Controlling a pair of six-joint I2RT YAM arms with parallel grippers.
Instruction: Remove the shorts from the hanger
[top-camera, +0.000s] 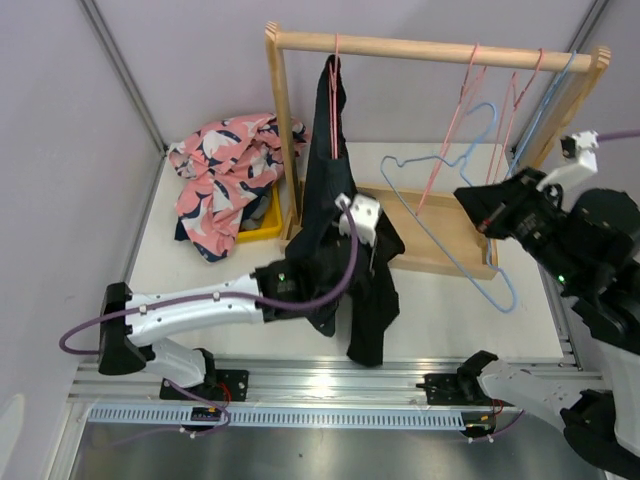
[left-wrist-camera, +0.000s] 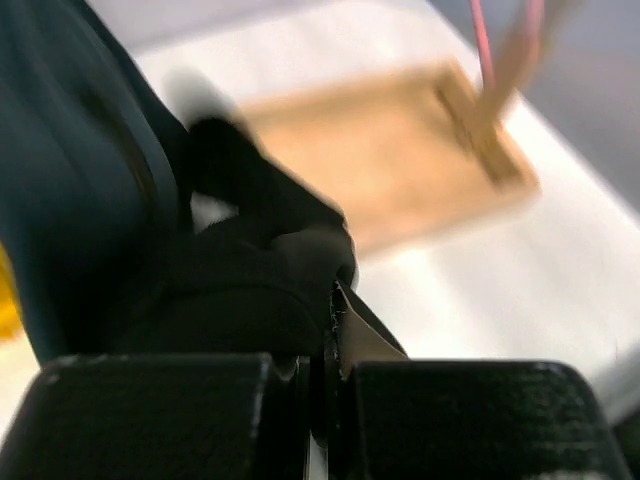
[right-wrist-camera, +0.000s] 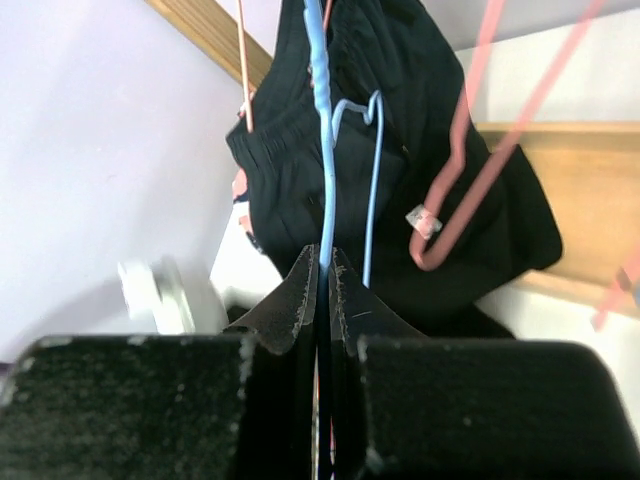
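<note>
Left wrist view is blurred: left pincer (left-wrist-camera: 335, 300) clenched on black shorts (left-wrist-camera: 250, 280), right pincer (right-wrist-camera: 325, 270) nipping blue hanger (right-wrist-camera: 322, 120).

Pale lilac walls (top-camera: 60, 150) enclose my white table (top-camera: 450, 320); a grey metal rail (top-camera: 320, 375) runs along its near edge.

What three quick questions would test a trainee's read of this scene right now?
1. True or false: the left gripper hangs open, clear of the black shorts.
2. The right gripper is shut on: A) the rack's rod, B) a blue hanger, C) nothing.
3. Fill in: the patterned pink shorts lie over a ___ bin.
Key: 1 false, it is shut on them; 2 B; 3 yellow.
</note>
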